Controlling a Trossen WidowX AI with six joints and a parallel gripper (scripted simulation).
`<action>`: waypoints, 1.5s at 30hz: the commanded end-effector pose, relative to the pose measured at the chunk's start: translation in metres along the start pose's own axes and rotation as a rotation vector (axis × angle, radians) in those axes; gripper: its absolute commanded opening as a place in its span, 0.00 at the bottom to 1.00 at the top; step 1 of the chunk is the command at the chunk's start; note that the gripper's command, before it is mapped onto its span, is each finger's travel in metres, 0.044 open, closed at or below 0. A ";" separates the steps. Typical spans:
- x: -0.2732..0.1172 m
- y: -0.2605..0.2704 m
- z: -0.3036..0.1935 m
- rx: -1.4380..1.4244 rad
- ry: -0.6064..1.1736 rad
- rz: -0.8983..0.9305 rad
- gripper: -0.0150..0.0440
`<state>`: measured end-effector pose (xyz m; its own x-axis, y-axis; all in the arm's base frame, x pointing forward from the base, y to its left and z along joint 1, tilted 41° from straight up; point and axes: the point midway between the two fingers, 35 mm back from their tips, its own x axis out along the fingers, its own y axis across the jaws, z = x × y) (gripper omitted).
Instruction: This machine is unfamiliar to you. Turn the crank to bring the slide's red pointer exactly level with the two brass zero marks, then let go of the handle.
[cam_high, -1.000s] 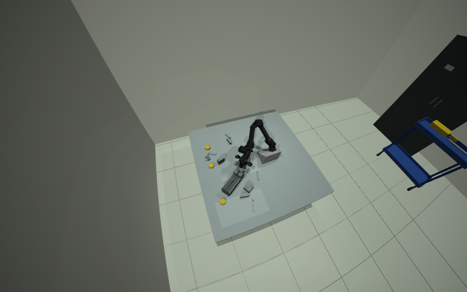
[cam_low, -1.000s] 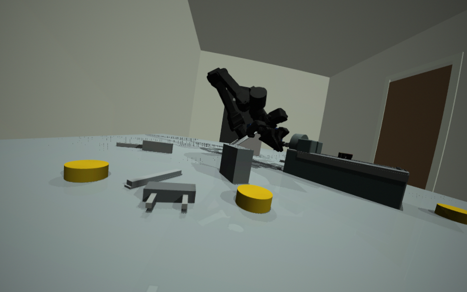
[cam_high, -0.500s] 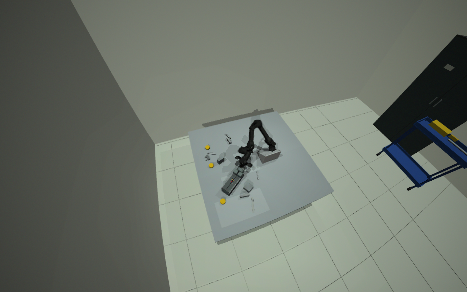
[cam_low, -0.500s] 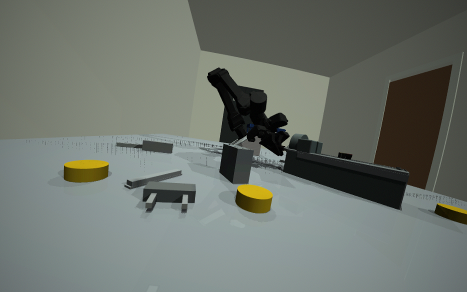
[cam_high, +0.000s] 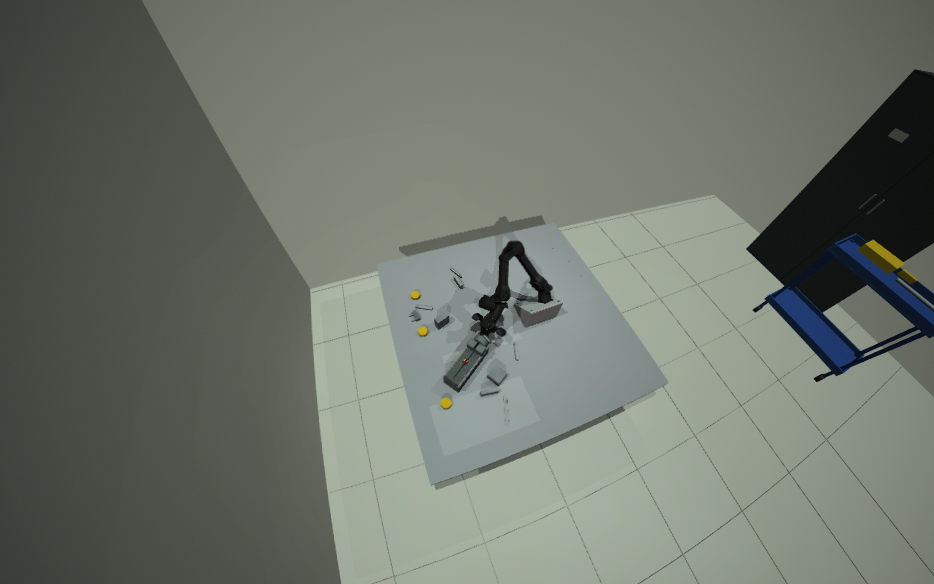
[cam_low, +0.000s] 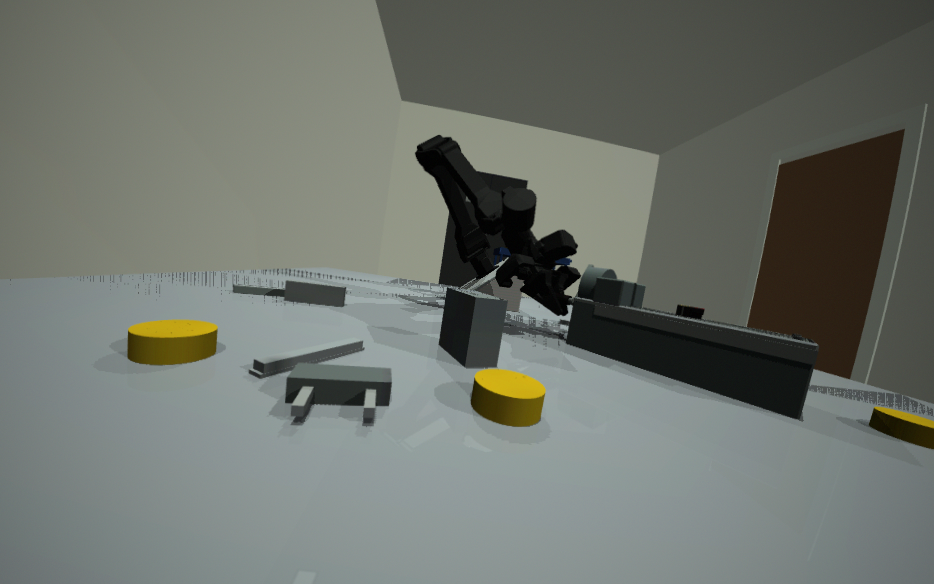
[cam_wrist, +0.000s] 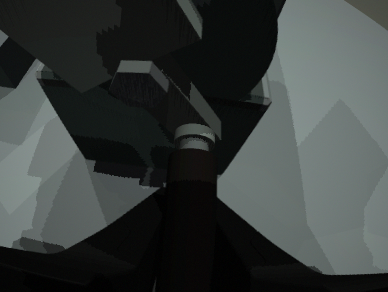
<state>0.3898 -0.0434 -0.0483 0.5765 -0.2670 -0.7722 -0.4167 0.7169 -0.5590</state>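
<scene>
The grey machine (cam_high: 454, 378) (cam_low: 688, 365) is a long box with a round housing (cam_low: 596, 280) at the crank end. Its slide (cam_low: 692, 311) stands partway along the top, with a small red pointer (cam_high: 465, 360). The brass marks and their level against the pointer are too small to tell, and both are out of the wrist view. The crank arm (cam_wrist: 200, 111) slants across the shaded housing in the wrist view. The dark brown crank handle (cam_wrist: 192, 166) runs from its end towards me. My gripper (cam_wrist: 185, 199) (cam_low: 567, 303) is shut on the handle, a finger on each side.
Yellow discs (cam_high: 422, 331) (cam_low: 508, 398) lie on the table, one (cam_high: 446, 403) near the machine's far end. A grey block (cam_high: 441, 320) (cam_low: 471, 327) stands beside the arm. Another block (cam_high: 497, 374) and thin bars (cam_high: 515, 351) lie near the machine's other side.
</scene>
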 end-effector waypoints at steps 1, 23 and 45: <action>0.004 0.008 -0.004 -0.002 0.009 0.016 0.25; 0.005 0.016 -0.006 -0.002 0.009 0.016 0.25; 0.005 0.022 -0.005 -0.002 0.009 0.016 0.25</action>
<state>0.3834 -0.0376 -0.0600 0.5744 -0.2766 -0.7705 -0.4070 0.7201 -0.5619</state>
